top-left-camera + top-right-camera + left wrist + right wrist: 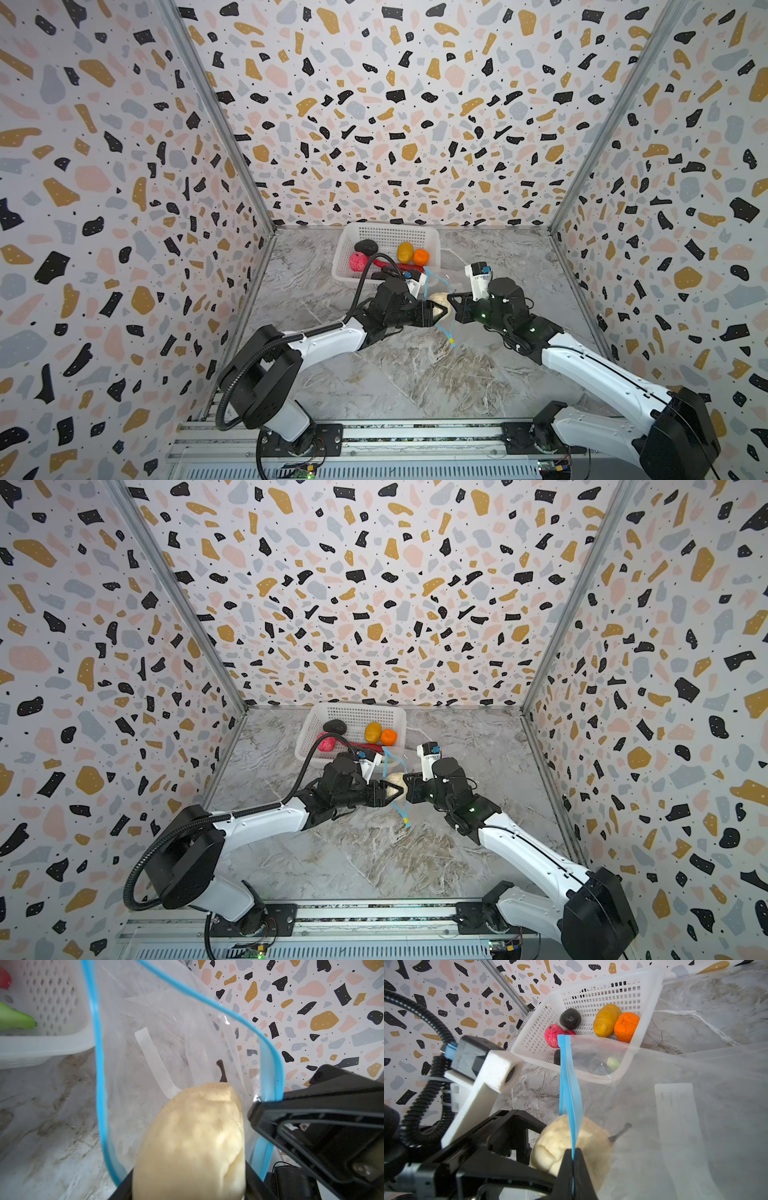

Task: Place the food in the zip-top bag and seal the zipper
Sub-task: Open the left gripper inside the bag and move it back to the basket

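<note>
My left gripper (390,789) is clamped on the pear (193,1136), whose stem end pokes through the bag's mouth. My right gripper (573,1159) is pinched tight on the zipper (568,1084), lifting that lip so the bag (675,1126) gapes over the table (415,374). The other food I can see, orange (626,1026), potato (606,1020), pink ball (554,1035) and black oval (570,1018), sits in the basket (602,995) just beyond.

My worry is that the pear looks wide for this opening. Pushing on could drag the near lip inward or tug the strip out of the right pinch, and the mouth would collapse. If I let go too shallow, I reckon the pear rolls back out.
</note>
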Robot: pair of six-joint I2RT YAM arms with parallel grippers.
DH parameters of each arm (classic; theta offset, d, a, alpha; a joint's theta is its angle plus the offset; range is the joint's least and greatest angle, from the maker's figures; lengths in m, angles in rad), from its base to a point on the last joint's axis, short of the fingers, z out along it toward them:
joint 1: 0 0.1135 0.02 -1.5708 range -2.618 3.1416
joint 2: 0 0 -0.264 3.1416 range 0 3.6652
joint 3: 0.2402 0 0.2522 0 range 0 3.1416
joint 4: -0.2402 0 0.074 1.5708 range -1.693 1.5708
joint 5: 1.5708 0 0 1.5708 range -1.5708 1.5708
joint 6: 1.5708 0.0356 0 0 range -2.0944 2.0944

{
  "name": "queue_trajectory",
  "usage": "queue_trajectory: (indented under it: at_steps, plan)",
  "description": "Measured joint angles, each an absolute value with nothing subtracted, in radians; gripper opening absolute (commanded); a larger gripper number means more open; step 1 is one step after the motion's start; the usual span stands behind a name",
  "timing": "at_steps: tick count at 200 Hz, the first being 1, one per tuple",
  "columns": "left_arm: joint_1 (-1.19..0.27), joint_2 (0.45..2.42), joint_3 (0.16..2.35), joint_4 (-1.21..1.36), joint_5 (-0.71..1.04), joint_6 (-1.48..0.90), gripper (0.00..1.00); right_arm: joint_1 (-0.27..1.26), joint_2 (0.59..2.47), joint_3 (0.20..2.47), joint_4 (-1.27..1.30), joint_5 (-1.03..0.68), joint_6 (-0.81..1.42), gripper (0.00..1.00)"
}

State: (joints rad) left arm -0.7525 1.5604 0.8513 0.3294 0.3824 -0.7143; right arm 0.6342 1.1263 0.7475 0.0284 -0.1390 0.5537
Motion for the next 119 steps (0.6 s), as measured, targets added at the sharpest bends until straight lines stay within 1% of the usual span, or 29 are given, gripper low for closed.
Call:
queue_trajectory:
  at_steps: [11,23,48,61,99,119]
  plan:
    - [-0.759,1.578,0.854,0.334,0.375,-0.720,0.40,0.636,1.137,0.750,0.027,-0.139,0.563,0.00]
    - [-0.761,1.603,0.864,0.331,0.367,-0.720,0.46,0.640,1.149,0.753,0.023,-0.138,0.574,0.00]
    - [-0.764,1.626,0.875,0.299,0.351,-0.712,0.64,0.642,1.152,0.759,0.013,-0.134,0.583,0.00]
    - [-0.764,1.625,0.886,0.277,0.340,-0.695,0.70,0.642,1.152,0.766,0.010,-0.126,0.586,0.00]
    - [-0.764,1.611,0.941,0.203,0.305,-0.653,0.84,0.642,1.157,0.795,0.007,-0.104,0.595,0.00]
    - [-0.764,1.600,0.957,0.178,0.296,-0.636,0.86,0.641,1.166,0.804,-0.006,-0.094,0.599,0.00]
